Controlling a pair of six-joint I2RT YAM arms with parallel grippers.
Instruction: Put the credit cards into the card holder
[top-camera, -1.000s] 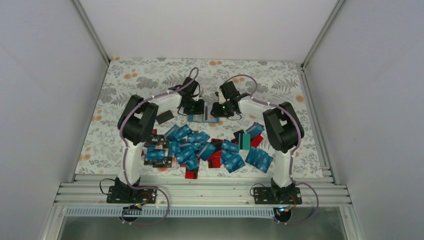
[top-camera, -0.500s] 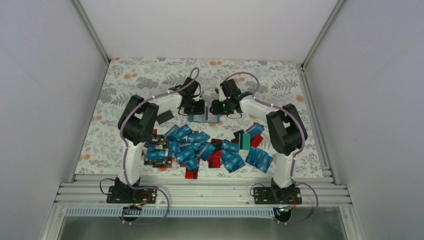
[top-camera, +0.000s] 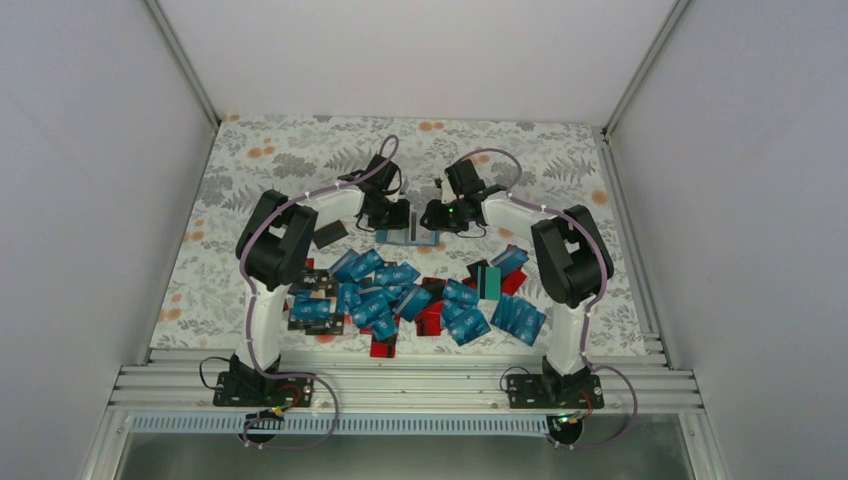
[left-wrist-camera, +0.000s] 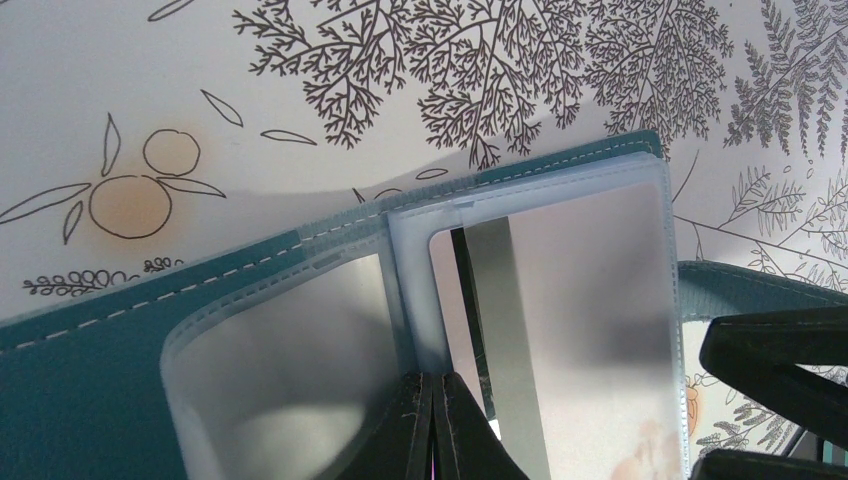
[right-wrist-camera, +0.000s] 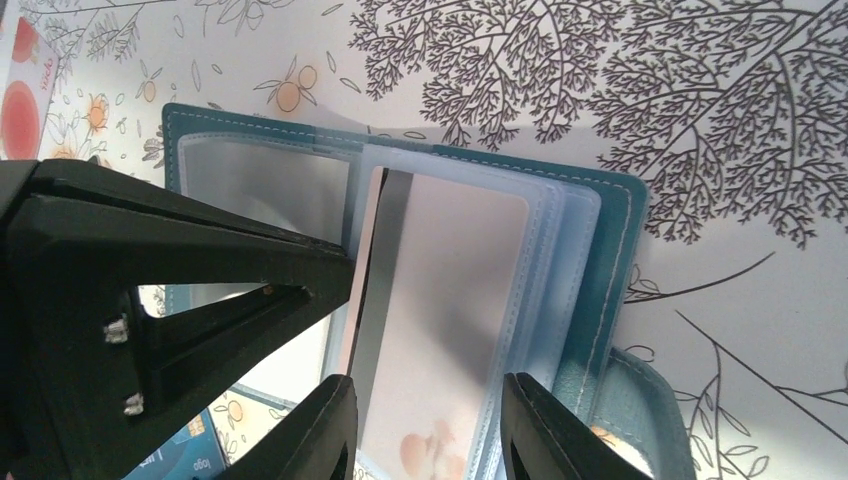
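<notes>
Sleeves (left-wrist-camera: 290, 340) of clear plastic lie fanned inside the card holder (right-wrist-camera: 620, 262), which is spread open, teal cover down, on the floral tablecloth (top-camera: 280, 160). One leaf holds a single pale card (right-wrist-camera: 450, 300) with a grey stripe along one long edge. The pocket beside it shows only a grey sheen.

My two arms reach out over the table and bend in toward the holder from either side, wrists tipped down, so my grippers face each other across it. My left gripper (left-wrist-camera: 432, 420) has its fingers pressed together, tips at the seam between the two pockets. Whether any plastic is nipped between them I cannot tell. My right gripper (right-wrist-camera: 425, 395) has its fingers partly open, one at each long edge of the sleeved card, and I cannot tell if they touch it.

Between the holder and my bases the loose credit cards (top-camera: 400, 290) lie heaped. They are mostly blue and too overlapped to count, with several red and black and one teal-green card (top-camera: 490, 282). One dark card (top-camera: 330, 235) lies alone to the left of the holder.
</notes>
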